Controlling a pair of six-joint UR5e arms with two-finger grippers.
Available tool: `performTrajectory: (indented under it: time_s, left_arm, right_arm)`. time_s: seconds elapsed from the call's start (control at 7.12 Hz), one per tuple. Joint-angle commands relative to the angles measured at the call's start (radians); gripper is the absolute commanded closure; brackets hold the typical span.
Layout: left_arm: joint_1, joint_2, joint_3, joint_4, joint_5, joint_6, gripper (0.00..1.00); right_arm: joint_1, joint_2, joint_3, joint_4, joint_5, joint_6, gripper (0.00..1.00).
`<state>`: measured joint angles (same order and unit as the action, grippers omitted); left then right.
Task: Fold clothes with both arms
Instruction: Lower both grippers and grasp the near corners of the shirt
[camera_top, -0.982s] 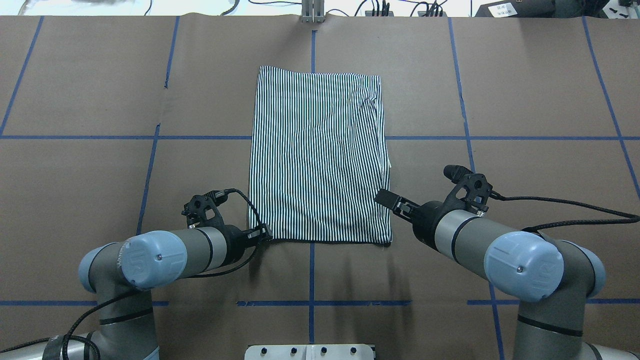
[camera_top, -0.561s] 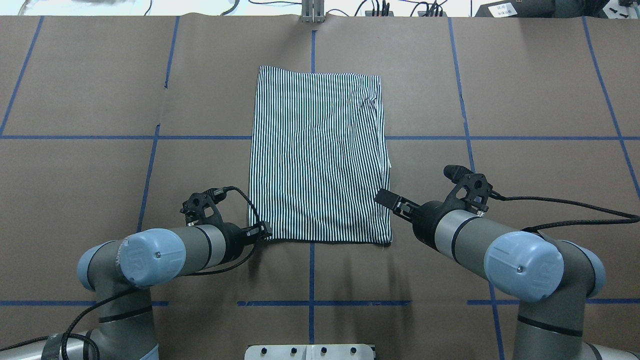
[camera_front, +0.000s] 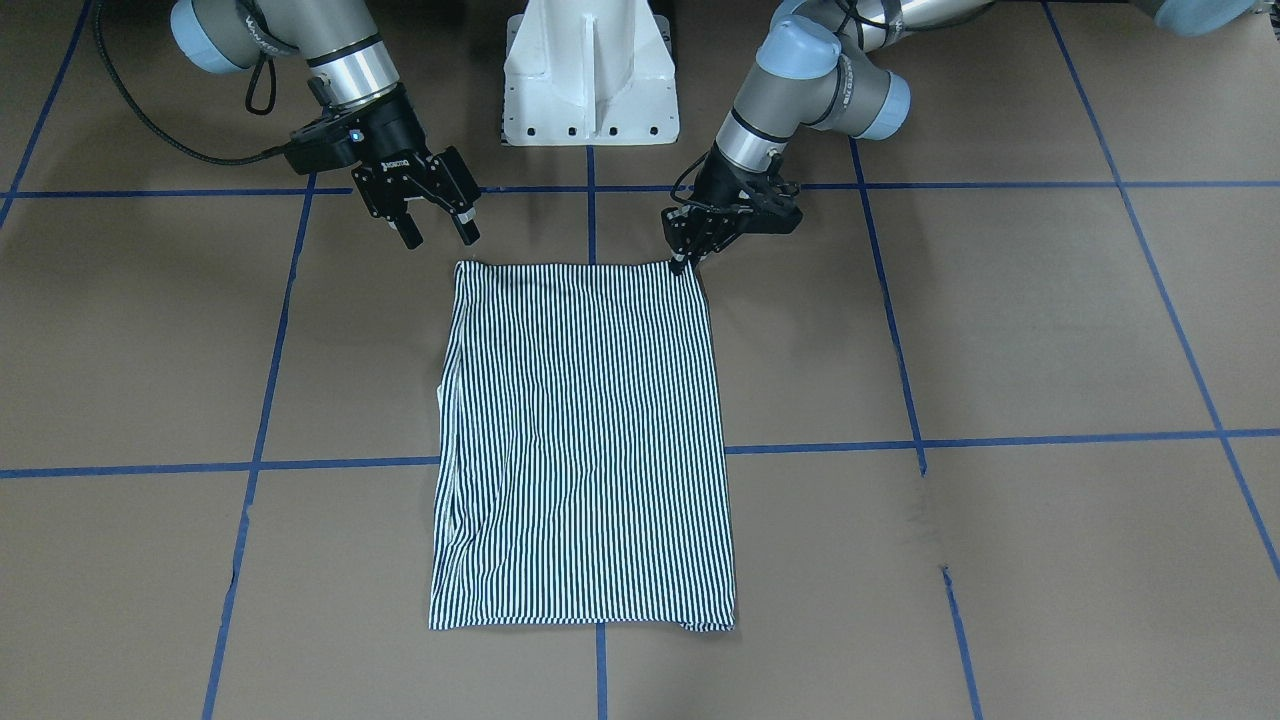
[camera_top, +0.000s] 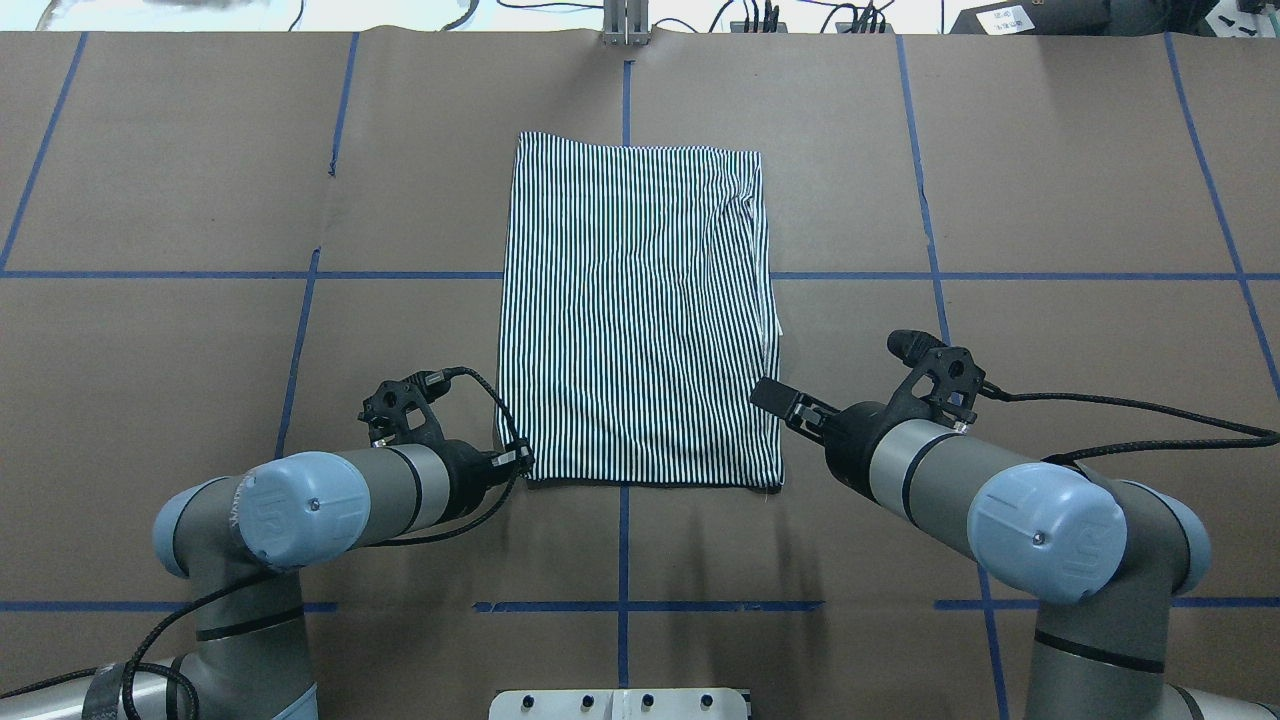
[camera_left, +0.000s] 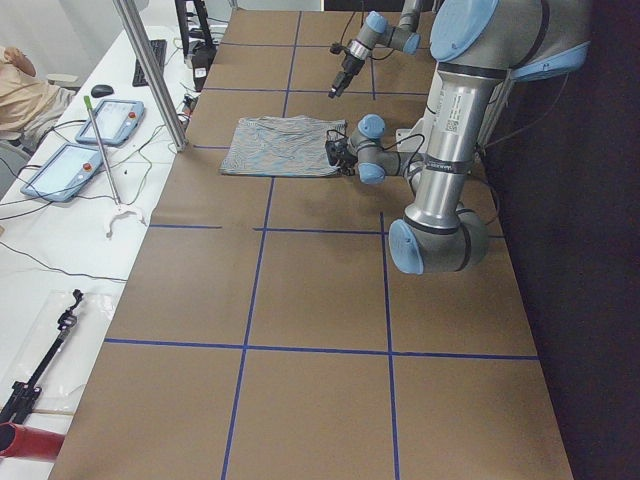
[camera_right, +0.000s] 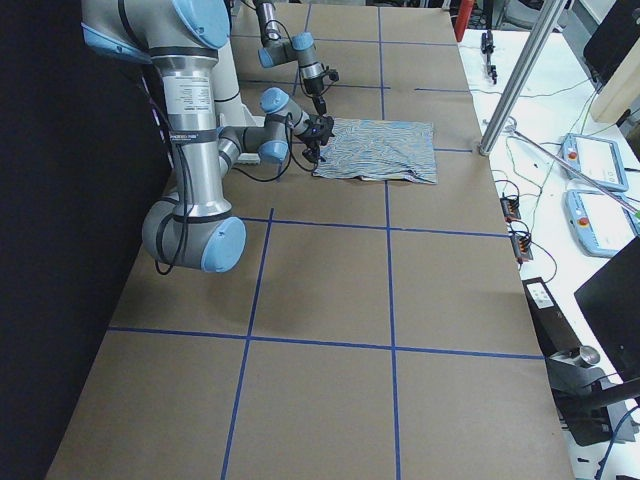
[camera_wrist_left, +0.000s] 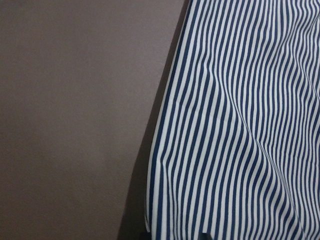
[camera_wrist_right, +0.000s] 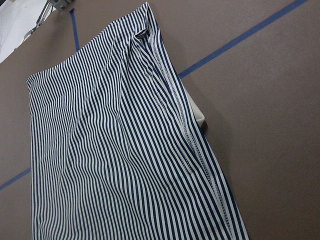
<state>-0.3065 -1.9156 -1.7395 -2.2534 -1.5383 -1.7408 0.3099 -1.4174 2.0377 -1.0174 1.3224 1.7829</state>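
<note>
Nearest the robot's white pedestal base (camera_front: 590, 80), we have both arms low over the brown paper-covered table (camera_front: 1000, 330), 1 at each near corner of the garment. The black 2-finger left gripper (camera_front: 682, 258) sits tip-down right at the near-left corner. Its jaws look drawn close together, but we cannot tell whether cloth is betw. them. The left wrist cam shows only the side edge w/ a soft ridge running toward the bottom of its view. The black 2-finger right gripper (camera_front: 440, 238) hangs just above and beside the near-right corner, jaws spread, holding nothing.

Beyond them the navy-and-white striped skirt lies flat at table centre, across a blue tape line (camera_front: 900, 445). It's a near-rectangle w/ no sleeves or collar. A cream scrap (camera_wrist_right: 200, 117) peeks out along its right side seam.

We judge the hem-to-far-edge fold in hand, at the corner-grab stage. Next, the right gripper needs to drop onto its corner and close. Then both arms should lift together and carry the hem level to the far edge, w/out skewing the stack.
</note>
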Motion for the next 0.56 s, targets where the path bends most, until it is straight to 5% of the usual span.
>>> performTrajectory:
  time_s: [0.0,0.14,0.42]
  left_arm:
    - [0.000,0.001,-0.002,0.000,0.009,0.004,1.00]
    - [0.000,0.001,-0.003,0.000,0.009,0.003,1.00]
    - [0.000,0.001,-0.003,0.000,0.011,0.004,1.00]
  right_arm:
    - [-0.003,0.009,-0.005,-0.015,0.000,0.050,0.08]
    - [-0.003,0.068,-0.026,-0.067,0.004,0.112,0.20]
    - [-0.009,0.235,-0.088,-0.336,0.008,0.216,0.21]
